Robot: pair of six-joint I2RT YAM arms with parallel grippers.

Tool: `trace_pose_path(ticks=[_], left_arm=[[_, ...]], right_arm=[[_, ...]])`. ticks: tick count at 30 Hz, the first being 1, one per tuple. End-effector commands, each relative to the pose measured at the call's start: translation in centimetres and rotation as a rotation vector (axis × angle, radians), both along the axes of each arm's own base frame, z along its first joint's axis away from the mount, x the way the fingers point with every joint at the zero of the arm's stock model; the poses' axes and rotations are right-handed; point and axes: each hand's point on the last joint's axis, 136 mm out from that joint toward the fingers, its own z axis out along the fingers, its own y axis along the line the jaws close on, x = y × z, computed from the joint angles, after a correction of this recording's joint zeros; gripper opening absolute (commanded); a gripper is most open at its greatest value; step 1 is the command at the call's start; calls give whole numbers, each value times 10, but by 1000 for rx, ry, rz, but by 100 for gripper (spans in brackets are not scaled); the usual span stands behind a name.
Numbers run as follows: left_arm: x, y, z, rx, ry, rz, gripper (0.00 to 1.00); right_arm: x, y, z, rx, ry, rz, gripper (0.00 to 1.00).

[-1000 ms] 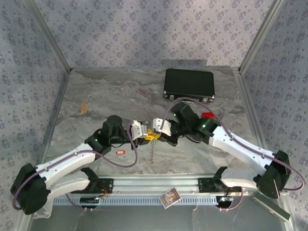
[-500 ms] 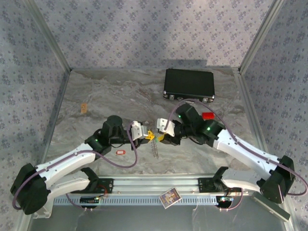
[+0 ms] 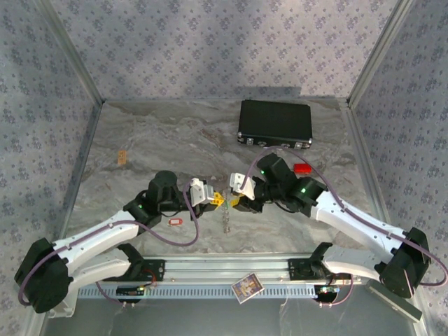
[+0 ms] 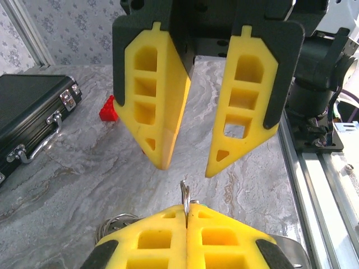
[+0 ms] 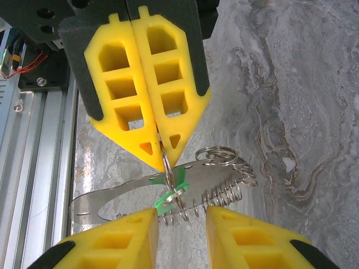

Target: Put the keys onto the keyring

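Observation:
My left gripper [image 3: 213, 199] [image 4: 186, 210] is shut on a thin silvery split ring of the keyring [image 5: 166, 163], held on edge between its fingertips. Below that ring hang a green-tagged key [image 5: 171, 197], more rings [image 5: 219, 154], a wire coil [image 5: 221, 193] and a flat metal plate [image 5: 112, 200]. My right gripper [image 3: 234, 201] [image 5: 180, 217] faces it tip to tip, open, with nothing between its fingers and the bundle just off its tips. The red-tagged key [image 3: 175, 222] lies on the table beside the left arm.
A black case [image 3: 274, 122] stands at the back of the marble table. A small red block [image 3: 302, 168] lies behind the right arm. A picture card [image 3: 246, 287] rests on the front rail. Patterned walls close in the left, back and right.
My right gripper has opened, let go of the bundle and drawn back a little to the right. The left gripper has closed fully and kept the ring in place.

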Motion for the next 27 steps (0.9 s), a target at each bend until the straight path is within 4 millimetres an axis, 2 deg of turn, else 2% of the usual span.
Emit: trace_pose_path(ticks=[1, 10, 17, 27], left_arm=[[-6, -3, 24, -76, -51, -37, 0], [-6, -4, 28, -84, -61, -44, 0], [-6, -4, 29, -88, -66, -45, 0], [-9, -6, 35, -112, -63, -66, 0]], right_arm=[[2, 4, 5, 16, 4, 3, 28], [0, 6, 5, 13, 14, 17, 10], [-2, 4, 4, -1, 12, 26, 1], [-3, 8, -2, -2, 43, 36, 0]])
